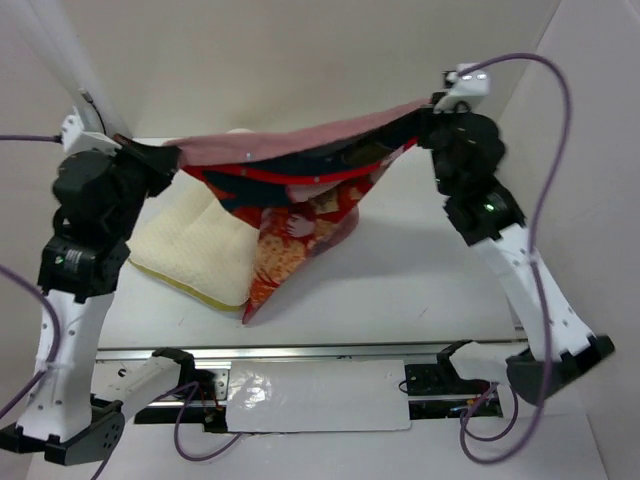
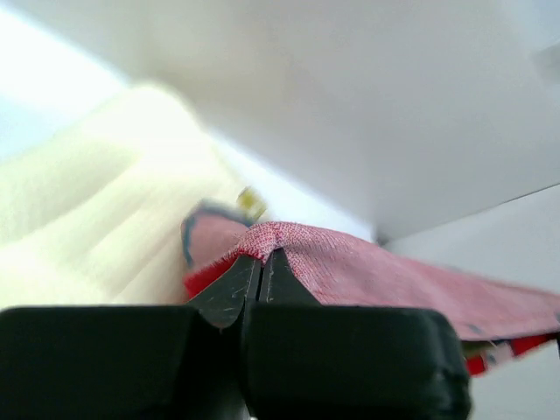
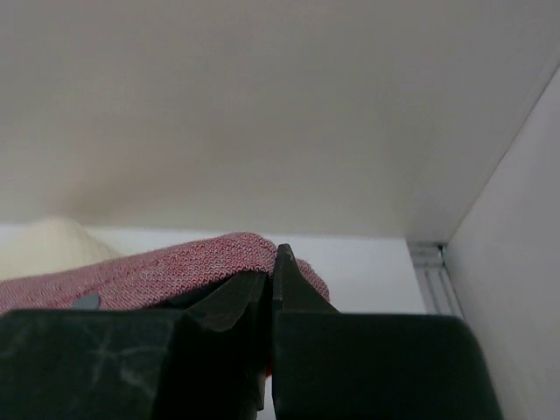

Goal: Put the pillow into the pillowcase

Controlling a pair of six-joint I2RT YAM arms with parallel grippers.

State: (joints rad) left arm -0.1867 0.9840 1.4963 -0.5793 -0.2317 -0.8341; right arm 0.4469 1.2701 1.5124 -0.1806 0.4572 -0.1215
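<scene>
Only the top cam shows the pillowcase (image 1: pixel 300 195) strung between the arms above the cream pillow (image 1: pixel 195 250); wrist cams just show left gripper (image 2: pixel 262 255) and right gripper (image 3: pixel 273 258) pinching its pink hem.

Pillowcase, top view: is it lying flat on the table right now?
No, the pillowcase hangs stretched between the left gripper and the right gripper, its top edge held above the table.
</scene>
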